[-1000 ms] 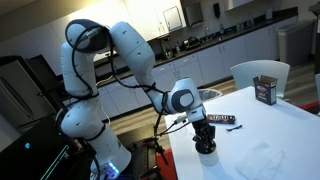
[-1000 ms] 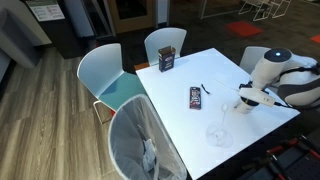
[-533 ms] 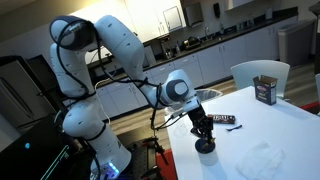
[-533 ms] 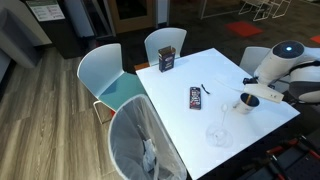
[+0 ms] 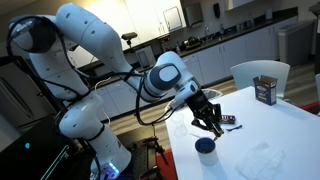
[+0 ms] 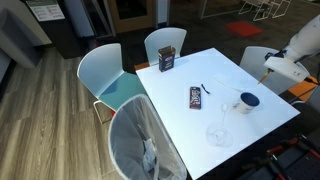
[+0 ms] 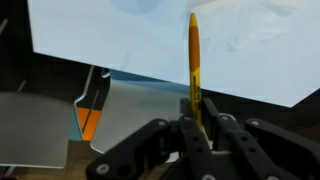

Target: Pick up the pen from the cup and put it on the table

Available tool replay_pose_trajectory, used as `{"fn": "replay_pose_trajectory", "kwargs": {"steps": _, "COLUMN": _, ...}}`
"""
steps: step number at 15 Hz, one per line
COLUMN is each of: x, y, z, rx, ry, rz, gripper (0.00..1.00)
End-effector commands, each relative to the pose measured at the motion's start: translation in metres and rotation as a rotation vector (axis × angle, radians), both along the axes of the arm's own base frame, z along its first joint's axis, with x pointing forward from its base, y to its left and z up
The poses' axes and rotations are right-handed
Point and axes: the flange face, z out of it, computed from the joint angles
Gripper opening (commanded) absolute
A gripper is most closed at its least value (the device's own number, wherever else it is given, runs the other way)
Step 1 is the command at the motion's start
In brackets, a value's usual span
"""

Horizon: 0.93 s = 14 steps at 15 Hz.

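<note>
In the wrist view my gripper [image 7: 196,108] is shut on the yellow-orange pen [image 7: 194,55]. The pen sticks straight out from between the fingers, over the edge of the white table [image 7: 120,35]. In an exterior view the gripper [image 5: 211,120] hangs tilted in the air above and a little behind the dark blue cup [image 5: 205,146], clear of it. In the other exterior view the cup [image 6: 247,101] stands alone near the table's edge, with only part of the gripper [image 6: 282,68] showing at the frame's side. The pen is small but visible in both exterior views.
A flat black bar [image 6: 195,97] lies mid-table and a dark square box [image 6: 167,60] stands at a far corner. A clear glass [image 6: 218,134] lies on its side near the cup. White chairs [image 6: 112,80] surround the table [image 6: 200,75].
The gripper was down in the cup; it has lifted out and away with the pen in it. The arm has swung and the cup now stands uncovered.
</note>
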Motion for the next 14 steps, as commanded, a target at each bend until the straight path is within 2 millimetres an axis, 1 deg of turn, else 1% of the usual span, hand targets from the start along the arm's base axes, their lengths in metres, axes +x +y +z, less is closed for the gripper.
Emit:
{"fn": "replay_pose_trajectory", "kwargs": {"steps": 1, "x": 0.016, "y": -0.042, "z": -0.010, "rx": 0.147, "ry": -0.126, "rz": -0.066, "gripper": 0.04}}
{"fn": "replay_pose_trajectory", "kwargs": {"steps": 2, "x": 0.020, "y": -0.050, "z": -0.018, "rx": 0.195, "ry": -0.164, "rz": -0.086, "gripper": 0.04}}
{"fn": "replay_pose_trajectory", "kwargs": {"steps": 3, "x": 0.024, "y": -0.052, "z": -0.033, "rx": 0.245, "ry": -0.196, "rz": -0.103, "gripper": 0.04}}
{"fn": "replay_pose_trajectory", "kwargs": {"steps": 4, "x": 0.025, "y": -0.046, "z": -0.048, "rx": 0.302, "ry": -0.226, "rz": -0.120, "gripper": 0.04}}
{"fn": "replay_pose_trajectory", "kwargs": {"steps": 6, "x": 0.035, "y": -0.024, "z": -0.079, "rx": 0.408, "ry": -0.273, "rz": -0.145, "gripper": 0.04}}
{"fn": "replay_pose_trajectory", "kwargs": {"steps": 7, "x": 0.042, "y": -0.005, "z": -0.098, "rx": 0.468, "ry": -0.282, "rz": -0.151, "gripper": 0.04}}
{"fn": "replay_pose_trajectory", "kwargs": {"steps": 8, "x": 0.052, "y": 0.009, "z": -0.112, "rx": 0.529, "ry": -0.289, "rz": -0.146, "gripper": 0.04}}
{"fn": "replay_pose_trajectory", "kwargs": {"steps": 9, "x": 0.062, "y": 0.015, "z": -0.126, "rx": 0.583, "ry": -0.286, "rz": -0.136, "gripper": 0.04}}
{"fn": "replay_pose_trajectory", "kwargs": {"steps": 11, "x": 0.083, "y": 0.015, "z": -0.137, "rx": 0.646, "ry": -0.267, "rz": -0.128, "gripper": 0.04}}
{"fn": "replay_pose_trajectory", "kwargs": {"steps": 14, "x": 0.104, "y": -0.010, "z": -0.144, "rx": 0.705, "ry": -0.254, "rz": -0.148, "gripper": 0.04}}
